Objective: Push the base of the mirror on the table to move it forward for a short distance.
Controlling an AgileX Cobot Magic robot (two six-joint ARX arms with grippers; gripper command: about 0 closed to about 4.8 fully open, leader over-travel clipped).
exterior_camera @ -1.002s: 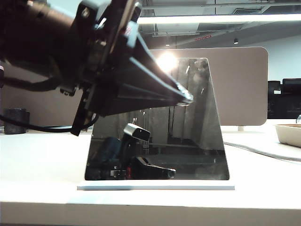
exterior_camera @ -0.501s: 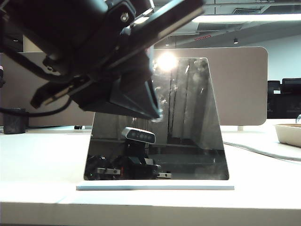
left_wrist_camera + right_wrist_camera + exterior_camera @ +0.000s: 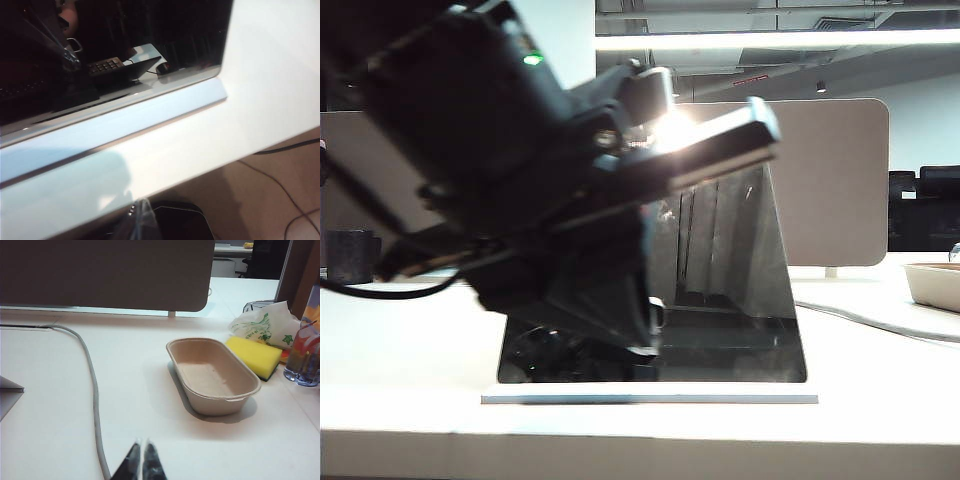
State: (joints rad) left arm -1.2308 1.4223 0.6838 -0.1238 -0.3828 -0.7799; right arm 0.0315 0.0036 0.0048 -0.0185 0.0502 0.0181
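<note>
The dark, frameless trapezoid mirror (image 3: pixel 730 290) stood upright on its thin flat white rectangular base (image 3: pixel 720 398), which lay flat on the smooth white table (image 3: pixel 880 400) close to the thick front edge. The base reached a little past the mirror's bottom corners on both sides. A strip of bare tabletop ran between the base and the table's front edge, and wider bare surface lay to either side. Behind the mirror stood a large beige rounded partition board (image 3: pixel 835 180), well apart from it.

In the exterior view the left arm's black body filled the upper left and hung in front of the mirror's left half, above the table. The left gripper (image 3: pixel 137 220) showed in its wrist view only as blurred tips just off the table's front edge, with the base's near corner (image 3: pixel 215 92) and the mirror's lower edge (image 3: pixel 195 70) beyond; I could not tell whether its fingers were parted or together. It touched neither base nor mirror.

The right gripper (image 3: pixel 141 460) hovered low over bare table on the right side, its two fingertips pressed together with nothing between them. Ahead of it sat an empty tan oval paper tray (image 3: pixel 212 375), beside a yellow sponge (image 3: pixel 252 356); a grey cable (image 3: pixel 92 385) curved across the surface nearby.
</note>
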